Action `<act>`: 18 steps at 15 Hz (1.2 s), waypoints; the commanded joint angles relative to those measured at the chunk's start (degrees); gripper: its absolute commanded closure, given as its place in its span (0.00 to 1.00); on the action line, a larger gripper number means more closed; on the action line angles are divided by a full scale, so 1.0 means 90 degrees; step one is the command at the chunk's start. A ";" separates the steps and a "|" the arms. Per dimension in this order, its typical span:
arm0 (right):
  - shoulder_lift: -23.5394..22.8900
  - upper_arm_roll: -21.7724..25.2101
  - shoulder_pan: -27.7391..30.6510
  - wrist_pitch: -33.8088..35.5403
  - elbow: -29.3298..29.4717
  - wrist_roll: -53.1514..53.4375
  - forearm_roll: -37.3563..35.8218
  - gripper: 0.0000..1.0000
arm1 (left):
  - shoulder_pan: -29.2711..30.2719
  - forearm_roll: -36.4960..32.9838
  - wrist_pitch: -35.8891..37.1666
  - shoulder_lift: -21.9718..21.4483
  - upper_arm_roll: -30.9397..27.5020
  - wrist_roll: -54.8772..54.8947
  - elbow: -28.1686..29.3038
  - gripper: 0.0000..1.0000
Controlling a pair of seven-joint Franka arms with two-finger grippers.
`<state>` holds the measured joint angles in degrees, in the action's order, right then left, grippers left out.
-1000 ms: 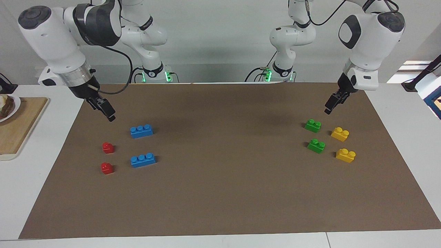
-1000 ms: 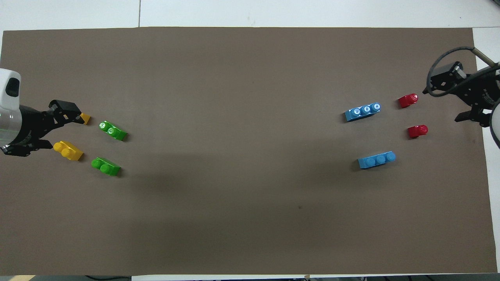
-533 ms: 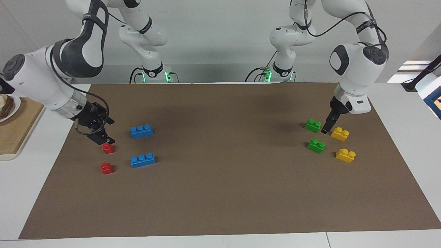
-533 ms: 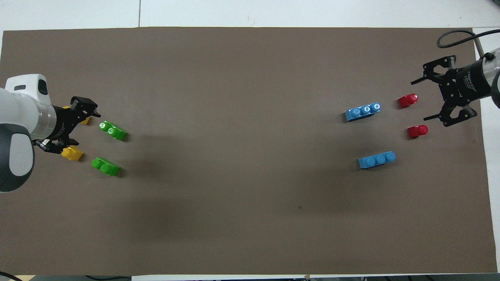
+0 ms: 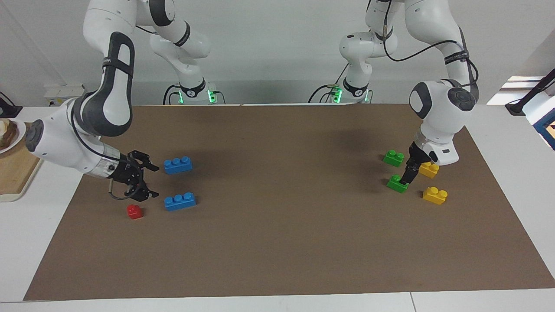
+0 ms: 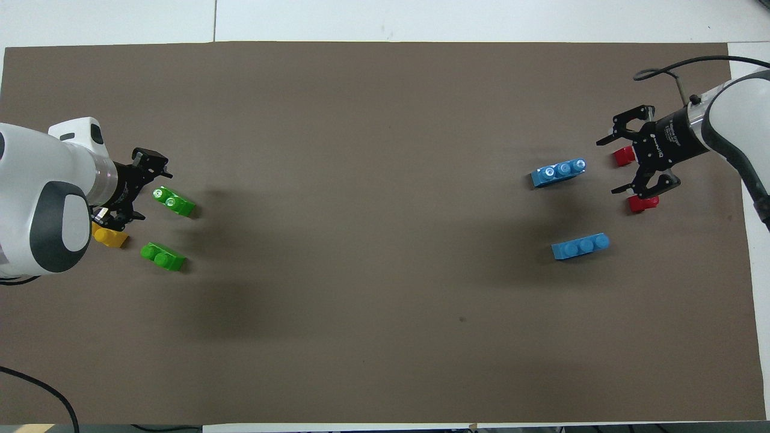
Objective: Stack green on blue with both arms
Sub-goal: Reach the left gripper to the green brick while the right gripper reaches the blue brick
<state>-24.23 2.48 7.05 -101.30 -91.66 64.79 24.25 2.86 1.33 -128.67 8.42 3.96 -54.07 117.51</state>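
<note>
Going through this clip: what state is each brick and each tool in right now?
Green bricks: both on mat, unstacked.
Blue bricks: both on mat, nothing on top.
Yellow bricks: on mat.
Red bricks: on mat.
Left tool: open, empty, low beside farther green brick.
Right tool: open, empty, over farther red brick.

Glossy plastic green bricks [image 5: 393, 157] and blue bricks [image 5: 178, 164] on matt, paper-like brown mat [image 5: 277, 242]

One red brick [image 6: 622, 156] half under right pincer [image 6: 612, 166], yellow brick [image 6: 110, 238] partly under left arm
</note>
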 commanded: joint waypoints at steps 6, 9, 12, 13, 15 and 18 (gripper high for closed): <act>-0.0441 -0.0051 0.0066 -0.0764 -0.0041 -0.0030 0.0411 0.00 | 0.0083 0.0019 -0.0536 0.0548 0.0029 -0.0631 0.0087 0.00; -0.0598 -0.0081 0.0027 -0.1019 -0.0050 -0.0109 0.0586 0.00 | 0.0083 0.0009 -0.0586 0.0636 0.0029 -0.0652 0.0087 0.00; -0.0647 -0.0081 -0.0090 -0.1311 -0.0225 -0.0284 0.0636 0.00 | 0.0092 -0.0108 -0.0606 0.0733 0.0009 -0.0652 0.0087 0.00; -0.0637 -0.0081 -0.0148 -0.1409 -0.0303 -0.0285 0.0636 0.00 | 0.0092 -0.0118 -0.0664 0.0773 0.0009 -0.0652 0.0087 0.00; -0.0647 -0.0081 -0.0178 -0.1546 -0.0353 -0.0314 0.0636 0.00 | 0.0102 -0.0118 -0.0693 0.0783 0.0000 -0.0662 0.0097 0.00; -0.0637 -0.0187 -0.0217 -0.1936 -0.0596 -0.0314 0.0645 0.00 | 0.0112 -0.0118 -0.0742 0.0831 -0.0010 -0.0662 0.0097 0.00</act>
<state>-30.61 1.72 4.93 -115.84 -94.46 63.92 28.23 3.37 1.16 -133.43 15.69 3.78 -59.14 117.58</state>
